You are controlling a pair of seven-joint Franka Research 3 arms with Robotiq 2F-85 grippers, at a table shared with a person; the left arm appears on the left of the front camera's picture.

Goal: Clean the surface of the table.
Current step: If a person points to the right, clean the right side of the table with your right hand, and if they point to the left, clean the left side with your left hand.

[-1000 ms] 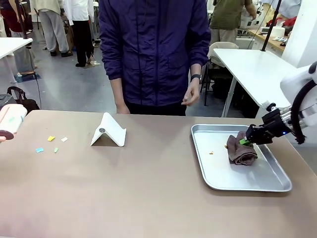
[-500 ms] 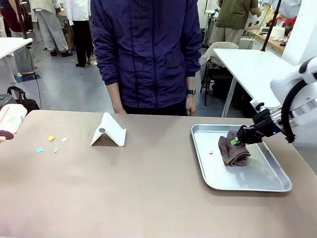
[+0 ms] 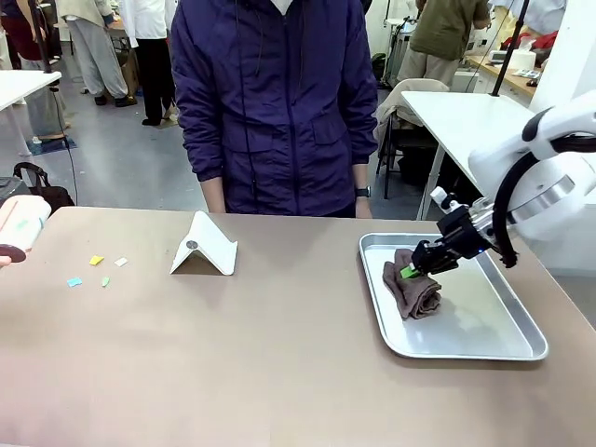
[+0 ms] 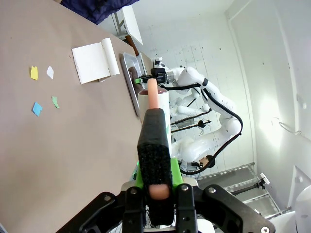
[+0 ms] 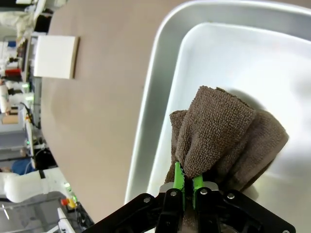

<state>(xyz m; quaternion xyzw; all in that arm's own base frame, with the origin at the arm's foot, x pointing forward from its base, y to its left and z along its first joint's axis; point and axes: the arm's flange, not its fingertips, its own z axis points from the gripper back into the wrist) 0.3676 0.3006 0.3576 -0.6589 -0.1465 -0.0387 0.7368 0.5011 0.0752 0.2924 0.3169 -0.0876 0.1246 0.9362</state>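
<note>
Brown table [image 3: 279, 372] bears 4 paper scraps [image 3: 96, 260]; right end effector [image 3: 410, 271] clamps towel [image 3: 416, 296], left end effector [image 4: 155, 124] clamps lint roller.

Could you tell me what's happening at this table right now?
The right gripper is shut on a brown cloth in the metal tray, near its left side. The left gripper holds a white object at the left end of the table. Paper scraps lie there, not yet wiped away. A person stands at the far side, touching nothing.
</note>
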